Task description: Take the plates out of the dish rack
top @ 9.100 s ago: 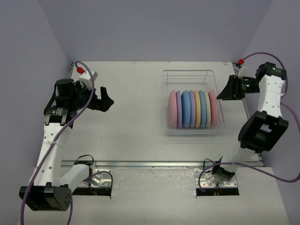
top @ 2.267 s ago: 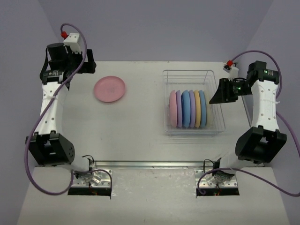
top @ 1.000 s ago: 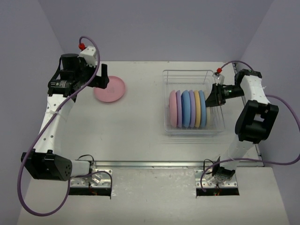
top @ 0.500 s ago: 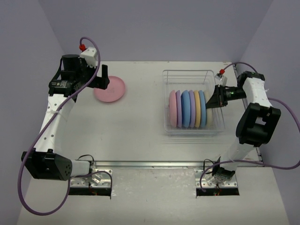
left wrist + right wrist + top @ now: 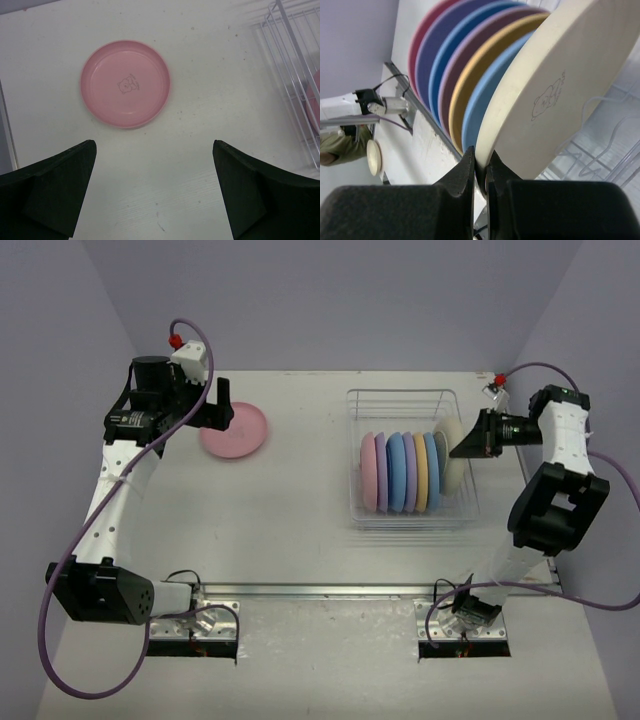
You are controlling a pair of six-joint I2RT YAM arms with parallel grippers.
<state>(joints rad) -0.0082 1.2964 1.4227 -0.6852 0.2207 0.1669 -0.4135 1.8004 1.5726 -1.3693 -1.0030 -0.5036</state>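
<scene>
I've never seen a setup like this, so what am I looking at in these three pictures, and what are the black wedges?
Two robot arms are bolted to a table. The wide picture looks down from above; the other two come from wrist cameras, and the black wedges are each arm's own jaws. The left arm, jaws open and empty, hangs near a pink plate lying flat. The right arm has its jaws pinched on the rim of a cream plate, tilted away from six more plates standing on edge in a wire dish rack.
</scene>
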